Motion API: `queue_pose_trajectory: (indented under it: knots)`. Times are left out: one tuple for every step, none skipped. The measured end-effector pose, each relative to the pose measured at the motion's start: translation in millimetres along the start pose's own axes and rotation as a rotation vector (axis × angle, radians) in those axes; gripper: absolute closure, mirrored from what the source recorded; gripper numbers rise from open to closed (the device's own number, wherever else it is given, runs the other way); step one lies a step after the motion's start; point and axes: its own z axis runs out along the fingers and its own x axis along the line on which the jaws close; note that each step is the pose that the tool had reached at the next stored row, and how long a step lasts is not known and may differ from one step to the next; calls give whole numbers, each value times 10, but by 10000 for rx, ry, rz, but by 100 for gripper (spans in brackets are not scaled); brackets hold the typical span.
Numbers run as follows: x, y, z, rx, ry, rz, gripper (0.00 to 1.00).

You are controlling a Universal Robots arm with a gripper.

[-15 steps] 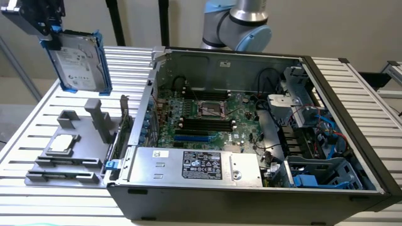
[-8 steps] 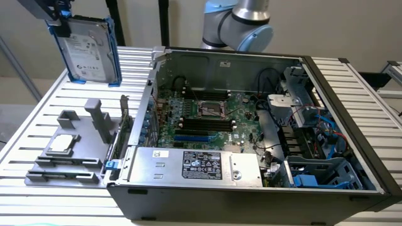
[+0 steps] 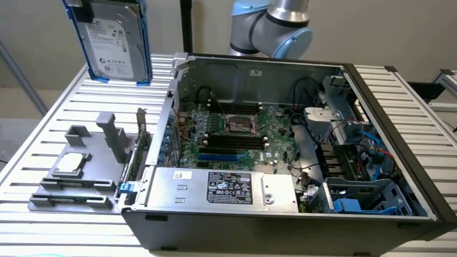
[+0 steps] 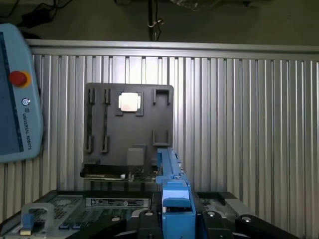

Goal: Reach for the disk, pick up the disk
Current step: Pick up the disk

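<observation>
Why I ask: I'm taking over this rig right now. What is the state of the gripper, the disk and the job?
Gripper: shut on the disk, with the disk's blue rail between its fingers.
Disk: upright in the air above the slatted table, at the exterior view's left, clear of the open computer case and the grey tray.
Done: reach and pick-up.
Left: nothing of the pick; the disk is in hand.

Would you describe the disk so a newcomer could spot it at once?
Find the open computer case on the slatted table. Off its corner at the exterior view's left, the disk hangs upright in mid-air. Unlike the small silver chip below, it bears a white label and blue rails.
</observation>
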Motion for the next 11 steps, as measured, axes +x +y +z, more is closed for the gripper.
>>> queue_pose_trajectory:
  knots:
    - [6,-44,-42,-1,-11,0,67]
    - [12,-90,-80,-1,-28,1,67]
    - [19,-135,-110,-1,-44,0,67]
    - [29,-184,-134,-3,-61,-1,67]
    - [40,-226,-147,-1,-75,-1,67]
    - [54,-275,-155,0,-88,0,67]
    - [69,-317,-160,-2,-95,-1,67]
    - [85,-362,-161,1,-102,-1,67]
    - [100,-404,-163,1,-106,-1,67]
    - [115,-447,-165,1,-109,-1,67]
    - [131,-487,-166,4,-110,-2,67]
